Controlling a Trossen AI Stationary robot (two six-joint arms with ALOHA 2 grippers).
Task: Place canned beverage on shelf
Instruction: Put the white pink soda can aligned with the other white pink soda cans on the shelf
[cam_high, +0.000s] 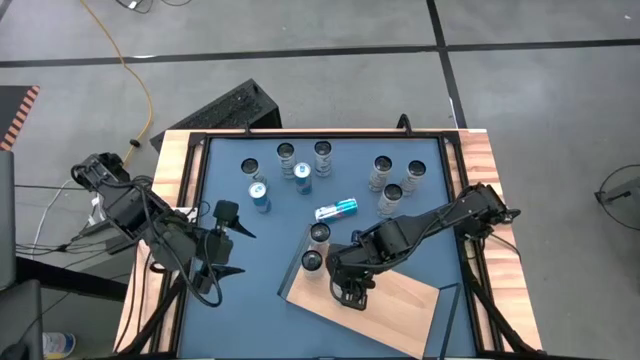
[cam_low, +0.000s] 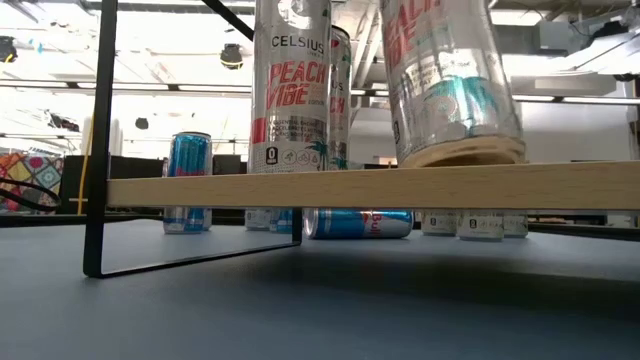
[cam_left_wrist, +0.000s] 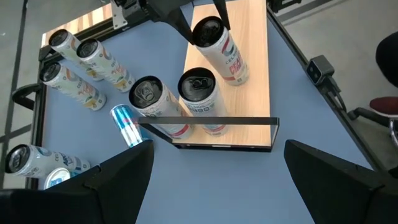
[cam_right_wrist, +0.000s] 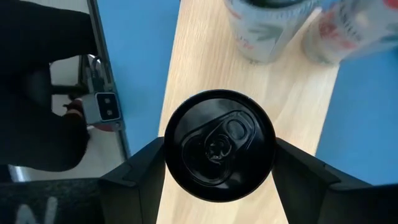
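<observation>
The shelf (cam_high: 400, 300) is a light-wood board raised on a thin black frame (cam_low: 95, 200) over the near part of the blue table. Two cans (cam_high: 318, 233) (cam_high: 312, 261) stand upright at its left end. A third can (cam_right_wrist: 219, 144) with a black top is in my right gripper (cam_high: 350, 290), which is shut on it over the shelf. In the low view this can (cam_low: 455, 80) leans a little. My left gripper (cam_high: 228, 245) hangs open over the table's left side, with nothing between its fingers. My right gripper pinches the can's upper side wall (cam_right_wrist: 168, 155) between its two fingers (cam_right_wrist: 140, 180), one on each side. The fingers come steeply from above. The can is slightly tilted, its base (cam_low: 460, 155) at the shelf top; whether the base rests on it I cannot tell.
A blue can (cam_high: 336, 209) lies on its side mid-table. Several cans stand upright toward the far edge (cam_high: 300, 165) and the far right (cam_high: 395, 180). Wooden strips (cam_high: 180, 160) border the table. The right half of the shelf board is bare wood.
</observation>
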